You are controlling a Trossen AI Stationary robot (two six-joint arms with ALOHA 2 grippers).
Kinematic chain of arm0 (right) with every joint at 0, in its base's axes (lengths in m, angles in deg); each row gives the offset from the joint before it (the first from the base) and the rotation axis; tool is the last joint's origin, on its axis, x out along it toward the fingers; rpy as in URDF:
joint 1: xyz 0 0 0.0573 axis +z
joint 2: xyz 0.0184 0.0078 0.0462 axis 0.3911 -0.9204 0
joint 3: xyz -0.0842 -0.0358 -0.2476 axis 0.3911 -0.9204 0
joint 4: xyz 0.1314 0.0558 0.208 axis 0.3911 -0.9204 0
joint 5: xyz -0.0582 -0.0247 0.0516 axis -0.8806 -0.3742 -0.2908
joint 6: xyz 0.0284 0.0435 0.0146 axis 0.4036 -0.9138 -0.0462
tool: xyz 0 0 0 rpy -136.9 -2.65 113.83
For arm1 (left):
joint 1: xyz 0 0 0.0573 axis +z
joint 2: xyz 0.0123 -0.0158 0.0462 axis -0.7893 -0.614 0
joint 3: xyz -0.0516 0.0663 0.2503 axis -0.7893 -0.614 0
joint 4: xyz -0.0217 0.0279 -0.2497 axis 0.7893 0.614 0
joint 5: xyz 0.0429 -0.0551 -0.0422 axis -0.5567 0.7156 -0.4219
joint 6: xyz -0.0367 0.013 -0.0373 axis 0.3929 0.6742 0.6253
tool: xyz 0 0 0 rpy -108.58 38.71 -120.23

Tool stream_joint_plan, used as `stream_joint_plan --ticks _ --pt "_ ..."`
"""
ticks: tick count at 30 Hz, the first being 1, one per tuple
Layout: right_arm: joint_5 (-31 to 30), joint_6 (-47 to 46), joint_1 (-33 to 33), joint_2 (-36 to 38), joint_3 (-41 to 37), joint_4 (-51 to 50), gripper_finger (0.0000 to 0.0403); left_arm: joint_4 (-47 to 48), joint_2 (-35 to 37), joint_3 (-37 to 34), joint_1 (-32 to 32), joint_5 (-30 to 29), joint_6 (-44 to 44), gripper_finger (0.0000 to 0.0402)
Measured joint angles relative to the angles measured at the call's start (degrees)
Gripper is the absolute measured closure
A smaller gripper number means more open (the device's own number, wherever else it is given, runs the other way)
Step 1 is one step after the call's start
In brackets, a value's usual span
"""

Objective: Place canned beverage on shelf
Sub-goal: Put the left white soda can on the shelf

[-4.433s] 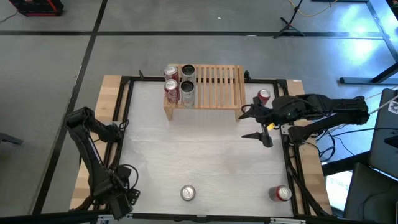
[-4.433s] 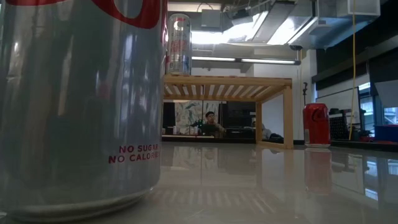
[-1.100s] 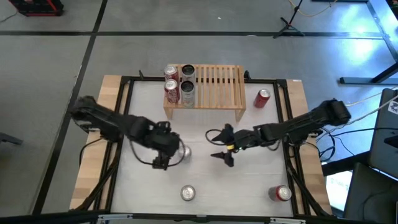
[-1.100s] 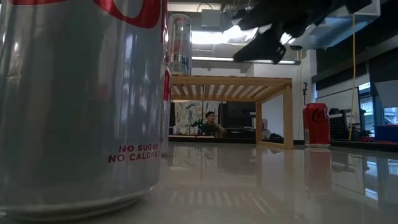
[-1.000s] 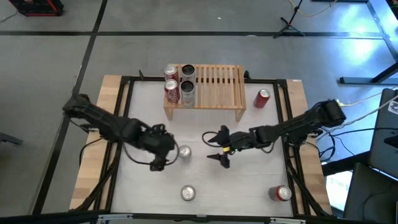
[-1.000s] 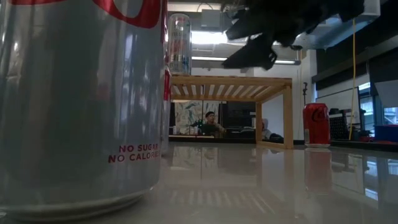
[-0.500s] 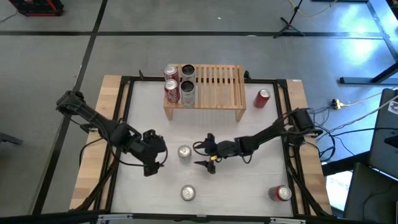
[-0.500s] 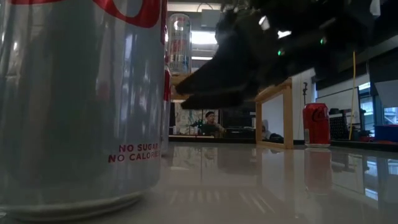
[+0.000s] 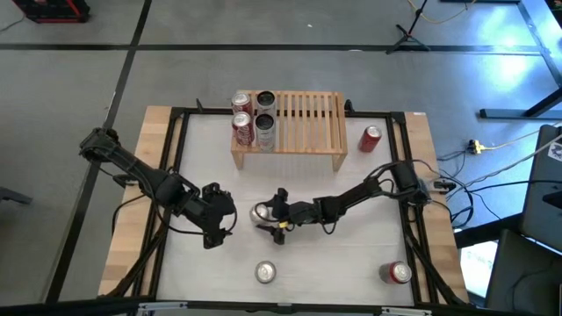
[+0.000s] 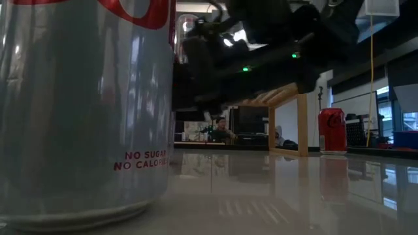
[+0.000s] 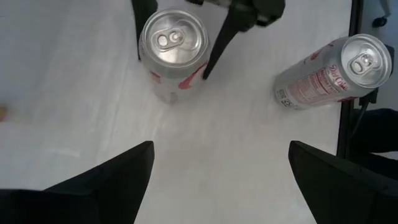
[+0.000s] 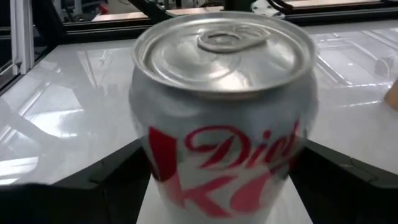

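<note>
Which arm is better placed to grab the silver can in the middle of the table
The right. The right gripper already has its open fingers on either side of the silver can, which fills its wrist view. The left gripper is open too, but sits beside the can, farther off.

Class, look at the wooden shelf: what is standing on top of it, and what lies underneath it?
Four cans stand in a square block at one end of the shelf; the other slats are bare. From above the top hides what is underneath, and in the low view the right arm covers most of the shelf.
</note>
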Motion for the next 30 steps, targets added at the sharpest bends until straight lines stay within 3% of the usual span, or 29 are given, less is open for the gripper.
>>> stream_joint_plan --ticks 5,9,12,18,24,30 --pt "1.68 0.87 0.02 -1.34 3.59 -3.21 0.0069 -0.12 0.0 0.0 -0.04 1.21 0.0 0.0041" --pt "1.53 0.88 0.09 -1.01 4.94 -6.04 0.0123 -0.14 0.0 0.0 -0.04 2.79 1.21 0.0041" --pt "1.68 2.08 0.13 0.25 5.22 -7.52 0.0129 -0.48 0.81 0.06 -0.23 2.8 2.46 0.0041" --pt "2.89 1.84 0.13 10.79 7.87 -17.36 0.0129 -0.45 6.85 2.08 -2.15 0.97 5.06 0.0041" --pt "1.56 0.92 -0.8 23.57 15.88 -39.67 0.0129 -0.36 13.69 2.25 -5.27 -8.98 4.78 0.0041" --pt "-2.72 2.94 -6.45 33.34 25.26 -58.92 0.0129 -0.75 16.6 2.27 -5.13 -18.36 0.98 0.0041"
